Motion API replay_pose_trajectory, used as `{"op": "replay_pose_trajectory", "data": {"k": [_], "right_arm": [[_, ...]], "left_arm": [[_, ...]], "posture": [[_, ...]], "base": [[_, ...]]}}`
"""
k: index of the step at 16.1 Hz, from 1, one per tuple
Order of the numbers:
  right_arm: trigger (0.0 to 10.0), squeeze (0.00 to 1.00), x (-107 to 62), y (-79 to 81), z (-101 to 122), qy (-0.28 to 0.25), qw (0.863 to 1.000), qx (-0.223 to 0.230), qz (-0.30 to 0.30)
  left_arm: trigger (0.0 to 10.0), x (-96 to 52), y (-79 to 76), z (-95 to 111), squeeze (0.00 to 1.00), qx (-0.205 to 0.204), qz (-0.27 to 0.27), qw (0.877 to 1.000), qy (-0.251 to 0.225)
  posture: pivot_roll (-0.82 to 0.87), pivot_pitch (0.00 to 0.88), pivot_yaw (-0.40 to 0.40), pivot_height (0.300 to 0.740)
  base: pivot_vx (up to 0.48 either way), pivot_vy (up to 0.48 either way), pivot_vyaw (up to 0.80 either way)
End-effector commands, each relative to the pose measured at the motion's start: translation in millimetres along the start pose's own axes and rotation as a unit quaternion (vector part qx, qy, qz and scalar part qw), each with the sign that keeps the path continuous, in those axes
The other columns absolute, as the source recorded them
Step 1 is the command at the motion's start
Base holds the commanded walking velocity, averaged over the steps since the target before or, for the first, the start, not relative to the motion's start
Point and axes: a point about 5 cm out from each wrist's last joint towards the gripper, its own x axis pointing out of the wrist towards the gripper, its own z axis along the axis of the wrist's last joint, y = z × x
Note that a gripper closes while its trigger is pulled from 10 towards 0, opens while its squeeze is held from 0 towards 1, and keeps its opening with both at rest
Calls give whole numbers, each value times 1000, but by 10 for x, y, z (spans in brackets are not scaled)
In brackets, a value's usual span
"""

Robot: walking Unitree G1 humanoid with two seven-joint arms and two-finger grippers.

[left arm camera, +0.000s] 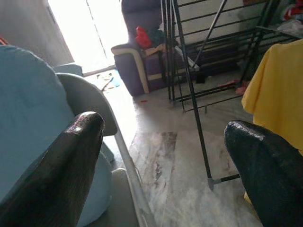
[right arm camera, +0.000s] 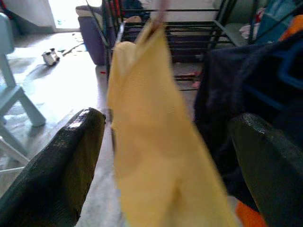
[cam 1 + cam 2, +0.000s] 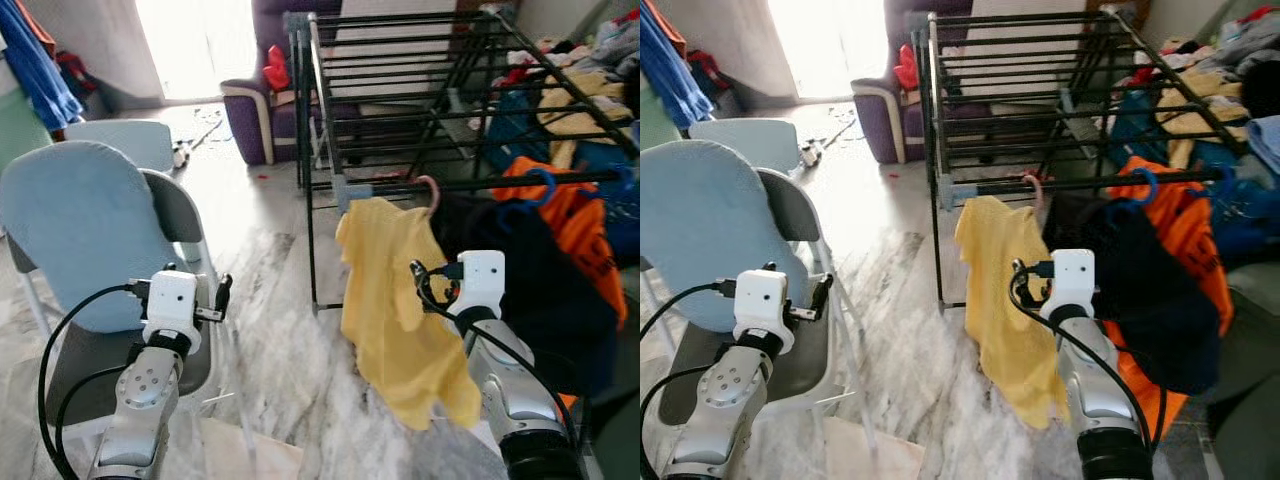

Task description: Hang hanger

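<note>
A yellow shirt (image 3: 392, 300) hangs on a pink hanger (image 3: 430, 192) whose hook sits over the front rail of the black drying rack (image 3: 400, 62). My right gripper (image 2: 165, 161) is open just in front of the shirt. The yellow cloth (image 2: 156, 132) hangs close ahead of the gap between its fingers (image 2: 66, 161). Its white wrist (image 3: 480, 280) sits at the shirt's right edge. My left gripper (image 1: 161, 165) is open and holds nothing. It is raised beside the blue chair (image 3: 80, 230), well left of the rack.
A dark garment (image 3: 520, 290) and an orange garment on a blue hanger (image 3: 560, 215) hang right of the yellow shirt. A purple sofa (image 3: 265, 110) stands behind the rack. Marble floor (image 3: 270, 330) lies between chair and rack. Piled clothes (image 3: 600, 60) fill the far right.
</note>
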Motion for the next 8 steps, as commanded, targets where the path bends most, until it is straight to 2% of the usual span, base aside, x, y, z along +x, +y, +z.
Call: {"op": "replay_pose_trajectory", "data": {"k": [1,8], "right_arm": [[10000,0,24,11,27,-5,1000,1,-4],[10000,0,28,-18,33,-4,1000,0,-17]], "left_arm": [[10000,9,60,22,0,9,9,1000,-4],[10000,-6,49,-4,0,7,12,1000,0]], "posture": [[-82,0,46,740],[-85,0,45,740]], "base": [[0,0,0],[0,0,0]]}}
